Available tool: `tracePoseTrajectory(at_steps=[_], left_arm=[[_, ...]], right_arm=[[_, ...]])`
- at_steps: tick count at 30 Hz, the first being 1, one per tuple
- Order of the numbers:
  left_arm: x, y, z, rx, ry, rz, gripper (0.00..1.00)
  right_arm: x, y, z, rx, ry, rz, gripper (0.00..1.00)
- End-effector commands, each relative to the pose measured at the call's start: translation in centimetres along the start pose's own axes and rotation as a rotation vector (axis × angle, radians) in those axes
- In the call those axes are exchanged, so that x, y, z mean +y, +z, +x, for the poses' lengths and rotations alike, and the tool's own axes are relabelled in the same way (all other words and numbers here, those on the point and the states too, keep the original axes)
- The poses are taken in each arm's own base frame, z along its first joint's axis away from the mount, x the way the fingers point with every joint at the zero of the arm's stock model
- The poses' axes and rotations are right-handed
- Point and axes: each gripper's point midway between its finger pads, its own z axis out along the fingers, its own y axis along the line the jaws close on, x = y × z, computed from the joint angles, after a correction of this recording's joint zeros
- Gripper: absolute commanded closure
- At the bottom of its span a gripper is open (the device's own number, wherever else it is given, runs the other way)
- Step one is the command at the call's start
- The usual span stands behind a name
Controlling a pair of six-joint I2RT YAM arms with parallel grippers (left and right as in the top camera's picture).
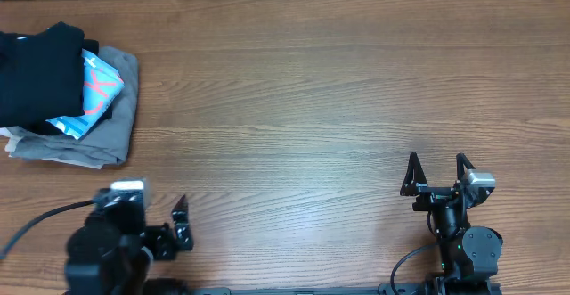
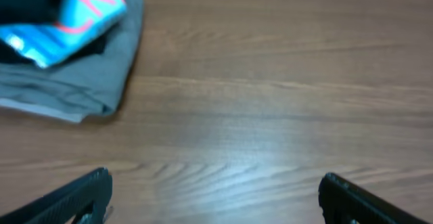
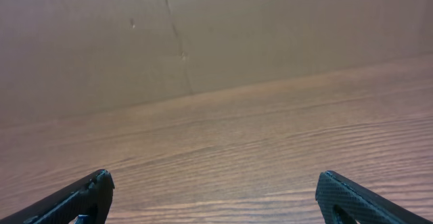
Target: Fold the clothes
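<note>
A stack of folded clothes lies at the table's far left: a grey garment [image 1: 107,126] at the bottom, a light blue one with pink marks [image 1: 93,94] on it, and a black one [image 1: 40,72] on top. The stack also shows in the left wrist view [image 2: 74,75], at the upper left. My left gripper [image 1: 169,228] is open and empty at the front left, well short of the stack. My right gripper [image 1: 436,175] is open and empty at the front right. Both show wide-apart fingers over bare wood in the left wrist view [image 2: 215,197] and right wrist view [image 3: 213,197].
The wooden table [image 1: 312,108] stretches between the stack and both arms. A brown cardboard wall [image 3: 203,34] stands behind the table's far edge in the right wrist view. A black cable [image 1: 36,219] runs off the left arm.
</note>
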Motion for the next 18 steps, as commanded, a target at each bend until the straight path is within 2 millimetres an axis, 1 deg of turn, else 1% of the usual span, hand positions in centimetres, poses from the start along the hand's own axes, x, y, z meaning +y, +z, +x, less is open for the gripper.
tracePoseTrajectory(at_steps=[1,4,6,9,10,14,15,18], left_arm=[[0.6,4.1,3.2,-0.044,0.016,-0.010,0.00],[0.7,7.1,3.7,-0.174,0.015,0.002,0.00],[0.7,8.2,3.5,-0.257,0.015,0.009,0.00],[0.6,9.0,2.6,-0.373,0.036,0.014,0.00],[0.6,9.1,2.0,-0.423,0.056,0.013,0.00],[0.4,9.2,0.1,-0.600,0.181,-0.011,0.00],[0.3,9.4,0.0,-0.629,0.200,-0.016,0.00],[0.5,10.3,1.0,-0.589,0.202,-0.021,0.00]], right_arm=[[-0.1,0.0,0.0,-0.004,0.003,0.003,0.00],[-0.1,0.0,0.0,-0.004,0.003,0.003,0.00],[-0.1,0.0,0.0,-0.004,0.003,0.003,0.00],[-0.1,0.0,0.0,-0.004,0.003,0.003,0.00],[-0.1,0.0,0.0,-0.004,0.003,0.003,0.00],[-0.1,0.0,0.0,-0.004,0.003,0.003,0.00],[-0.1,0.0,0.0,-0.004,0.003,0.003,0.00],[-0.1,0.0,0.0,-0.004,0.003,0.003,0.00]])
